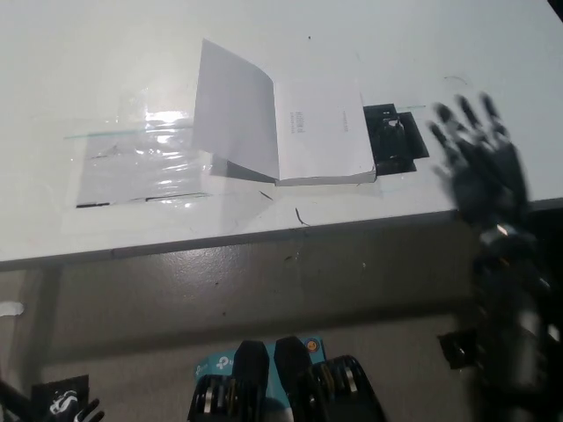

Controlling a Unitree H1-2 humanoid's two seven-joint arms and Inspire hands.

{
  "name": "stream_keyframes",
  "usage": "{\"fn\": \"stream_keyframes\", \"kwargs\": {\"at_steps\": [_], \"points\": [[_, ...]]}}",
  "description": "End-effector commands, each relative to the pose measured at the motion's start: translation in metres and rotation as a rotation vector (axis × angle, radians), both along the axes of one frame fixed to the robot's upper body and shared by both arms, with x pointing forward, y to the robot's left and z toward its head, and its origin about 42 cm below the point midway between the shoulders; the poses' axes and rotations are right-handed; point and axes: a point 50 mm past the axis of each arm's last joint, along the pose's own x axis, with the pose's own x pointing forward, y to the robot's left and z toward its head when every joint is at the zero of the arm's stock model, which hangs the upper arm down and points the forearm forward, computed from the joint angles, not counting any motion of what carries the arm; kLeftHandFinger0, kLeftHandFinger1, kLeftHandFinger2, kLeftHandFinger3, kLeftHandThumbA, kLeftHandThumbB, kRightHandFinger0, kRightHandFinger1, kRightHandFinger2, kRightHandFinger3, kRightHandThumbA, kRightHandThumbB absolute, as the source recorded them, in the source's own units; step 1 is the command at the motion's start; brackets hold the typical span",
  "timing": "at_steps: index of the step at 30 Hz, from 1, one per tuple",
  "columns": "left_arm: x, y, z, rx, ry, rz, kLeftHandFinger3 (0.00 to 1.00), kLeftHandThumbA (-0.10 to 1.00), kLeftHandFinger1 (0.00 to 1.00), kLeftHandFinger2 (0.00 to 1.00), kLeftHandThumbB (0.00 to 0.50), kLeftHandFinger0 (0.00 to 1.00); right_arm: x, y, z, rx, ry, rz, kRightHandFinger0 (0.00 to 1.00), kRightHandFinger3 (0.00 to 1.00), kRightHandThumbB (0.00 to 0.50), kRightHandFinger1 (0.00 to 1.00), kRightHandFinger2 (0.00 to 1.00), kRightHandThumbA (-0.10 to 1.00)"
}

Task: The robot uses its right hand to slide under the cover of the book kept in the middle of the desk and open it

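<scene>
We see the book (299,132) lying in the middle of the white desk (106,61), near its front edge, with its cover (233,110) lifted and standing at a slant toward the left, so the first page is bare to view. That page is pale with a small block of dark print near its top, and the cover's inner face is plain white; the page block looks thin. We judge the opening as largely done, though the cover stands propped rather than laid flat, and might fall either way. A clear plastic sheet (141,163) lies flat on the desk just left of the book, shining under the light, and a black square pad (396,141) sits just beside the book's right edge. Our right robot hand (475,163) hangs well clear of the book to the right, over the desk's front edge, blurred, fingers spread wide and holding nothing. Our left robot hand (66,406) rests low at the picture's bottom left, away from the desk; we cannot tell how its fingers stand.
</scene>
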Motion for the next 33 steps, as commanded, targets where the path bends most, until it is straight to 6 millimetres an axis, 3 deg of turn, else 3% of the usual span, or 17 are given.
{"fn": "stream_keyframes", "kwargs": {"at_steps": [1, 3, 6, 9, 10, 13, 15, 16, 17, 18, 22, 25, 29, 31, 33], "points": [[-0.016, 0.002, 0.001, -0.003, -0.070, 0.054, 0.76, 0.84, 0.61, 0.68, 0.140, 0.70, -0.071, -0.068, 0.010, 0.234, -0.162, -0.019, 0.78, 1.00, 0.248, 0.74, 0.79, 1.00], [-0.019, 0.002, -0.001, -0.004, -0.067, 0.048, 0.79, 0.86, 0.65, 0.71, 0.145, 0.74, -0.085, -0.084, -0.004, 0.230, -0.146, -0.084, 0.75, 1.00, 0.247, 0.70, 0.75, 1.00], [-0.022, 0.004, -0.002, -0.005, -0.069, 0.051, 0.81, 0.86, 0.67, 0.73, 0.154, 0.77, -0.096, -0.092, -0.015, 0.237, -0.129, -0.129, 0.73, 1.00, 0.255, 0.68, 0.74, 1.00], [-0.025, 0.006, -0.003, -0.012, -0.065, 0.059, 0.78, 0.85, 0.67, 0.71, 0.162, 0.77, -0.119, -0.107, -0.040, 0.250, -0.073, -0.225, 0.72, 1.00, 0.282, 0.68, 0.75, 1.00], [-0.025, 0.006, -0.004, -0.003, -0.064, 0.050, 0.78, 0.87, 0.67, 0.72, 0.167, 0.78, -0.131, -0.114, -0.058, 0.254, -0.031, -0.278, 0.74, 1.00, 0.280, 0.67, 0.73, 1.00], [-0.026, 0.007, -0.003, 0.003, -0.067, 0.047, 0.82, 0.89, 0.69, 0.76, 0.157, 0.80, -0.141, -0.115, -0.082, 0.271, 0.025, -0.317, 0.75, 1.00, 0.273, 0.68, 0.74, 1.00], [-0.025, 0.009, -0.003, -0.003, -0.069, 0.044, 0.84, 0.90, 0.71, 0.79, 0.155, 0.81, -0.146, -0.111, -0.097, 0.266, 0.050, -0.327, 0.78, 1.00, 0.275, 0.70, 0.75, 1.00], [-0.023, 0.010, -0.004, 0.001, -0.065, 0.047, 0.82, 0.88, 0.71, 0.78, 0.151, 0.80, -0.153, -0.104, -0.119, 0.272, 0.089, -0.337, 0.78, 1.00, 0.283, 0.71, 0.77, 1.00], [-0.021, 0.011, -0.004, 0.001, -0.067, 0.046, 0.82, 0.88, 0.71, 0.78, 0.150, 0.80, -0.153, -0.103, -0.119, 0.273, 0.085, -0.338, 0.78, 1.00, 0.284, 0.71, 0.77, 1.00], [-0.020, 0.011, -0.003, 0.004, -0.067, 0.040, 0.80, 0.87, 0.70, 0.76, 0.161, 0.78, -0.157, -0.096, -0.140, 0.271, 0.121, -0.337, 0.80, 1.00, 0.256, 0.75, 0.83, 1.00], [-0.012, 0.011, 0.000, 0.004, -0.074, 0.034, 0.78, 0.85, 0.68, 0.71, 0.153, 0.76, -0.162, -0.075, -0.178, 0.257, 0.211, -0.320, 0.68, 1.00, 0.244, 0.70, 0.83, 1.00], [-0.004, 0.007, 0.004, 0.008, -0.096, 0.013, 0.78, 0.90, 0.68, 0.70, 0.135, 0.79, -0.164, -0.059, -0.196, 0.245, 0.261, -0.308, 0.77, 1.00, 0.244, 0.78, 0.85, 1.00], [0.006, 0.002, 0.008, -0.003, -0.108, -0.010, 0.78, 0.88, 0.66, 0.69, 0.149, 0.76, -0.162, -0.047, -0.209, 0.235, 0.331, -0.294, 0.75, 1.00, 0.233, 0.77, 0.82, 1.00], [0.015, -0.006, 0.013, -0.018, -0.125, -0.019, 0.76, 0.84, 0.66, 0.68, 0.176, 0.77, -0.161, -0.039, -0.218, 0.237, 0.349, -0.290, 0.72, 1.00, 0.198, 0.74, 0.80, 1.00], [0.018, -0.010, 0.015, -0.031, -0.133, -0.026, 0.77, 0.83, 0.68, 0.71, 0.167, 0.79, -0.161, -0.034, -0.221, 0.230, 0.378, -0.298, 0.67, 1.00, 0.208, 0.70, 0.77, 1.00]]}}
